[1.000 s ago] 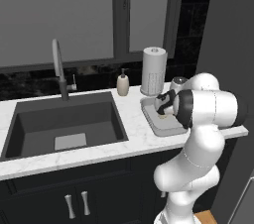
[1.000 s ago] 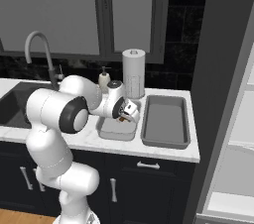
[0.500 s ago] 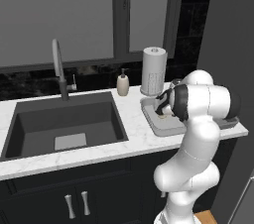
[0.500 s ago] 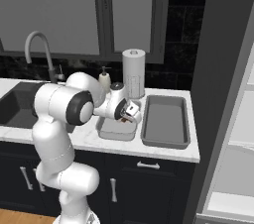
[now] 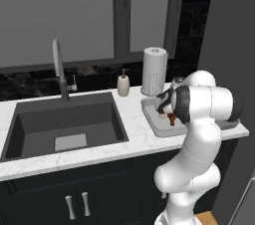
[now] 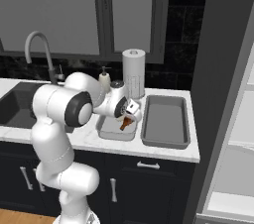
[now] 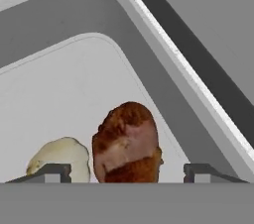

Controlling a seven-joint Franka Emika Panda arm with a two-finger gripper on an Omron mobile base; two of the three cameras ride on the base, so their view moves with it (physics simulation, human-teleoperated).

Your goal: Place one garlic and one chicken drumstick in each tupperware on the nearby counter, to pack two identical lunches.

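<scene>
The gripper (image 6: 130, 117) hangs low over the nearer of the 2 grey tupperware trays (image 6: 110, 133) on the white marbled counter (image 5: 99, 152), with a brown chicken drumstick (image 7: 127, 143) between its fingertips (image 7: 52, 171). In the hand view the 2 tips stand wide on either side of the meat, neither plainly touching it, so I cannot tell whether the jaws pinch the drumstick or have let it go. A pale garlic bulb (image 7: 60, 156) lies on the tray floor just beside the drumstick. The other tupperware (image 6: 166, 125) sits right alongside, toward the fridge side, and its floor looks bare in the right base view.

The step in hand looks like setting the drumstick into the first tray (the garlic is already there), which would finish 1 of the 2 lunches. If the drumstick rests on the floor, the next move calls for spread jaws and a straight lift clear of the rim, so the meat is not dragged onto the garlic. After that, the second tray needs its own garlic and drumstick.
</scene>
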